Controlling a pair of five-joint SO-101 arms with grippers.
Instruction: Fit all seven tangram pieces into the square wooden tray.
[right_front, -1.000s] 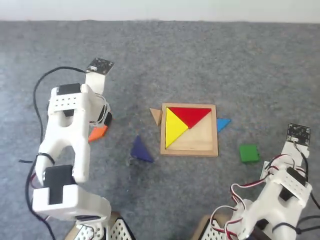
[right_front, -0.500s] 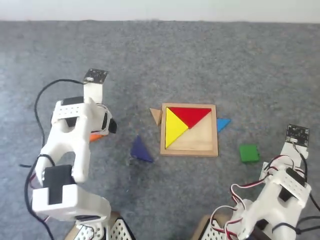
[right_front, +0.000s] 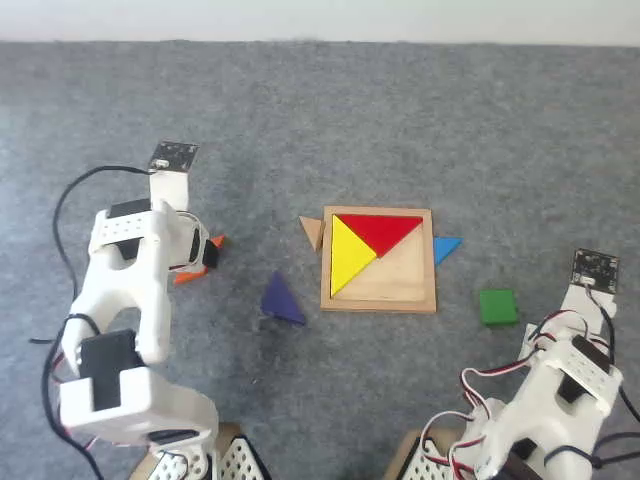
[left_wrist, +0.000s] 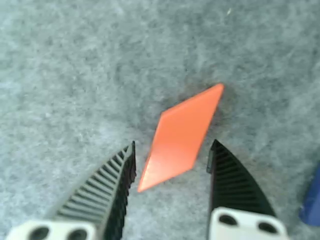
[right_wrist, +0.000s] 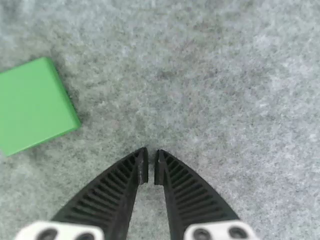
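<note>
The square wooden tray (right_front: 420, 302) lies mid-table with a red triangle (right_front: 385, 231) and a yellow triangle (right_front: 347, 254) fitted in it. An orange parallelogram (left_wrist: 181, 136) (right_front: 191, 272) lies flat on the carpet at the left. My left gripper (left_wrist: 171, 155) is open, its fingers straddling the parallelogram's near end without gripping it. A dark blue triangle (right_front: 280, 298), a tan triangle (right_front: 312, 230) and a light blue triangle (right_front: 446, 246) lie around the tray. The green square (right_front: 497, 305) (right_wrist: 33, 104) sits right of the tray. My right gripper (right_wrist: 150, 166) is shut over bare carpet beside the square.
Grey carpet covers the whole table. The left arm's white body (right_front: 125, 300) stands over the left side, the right arm (right_front: 560, 385) at the near right corner. A dark blue edge (left_wrist: 312, 200) shows beside the left gripper.
The left arm has swung left and toward the near side, uncovering the orange parallelogram's tip. The right arm and the other pieces have stayed put.
</note>
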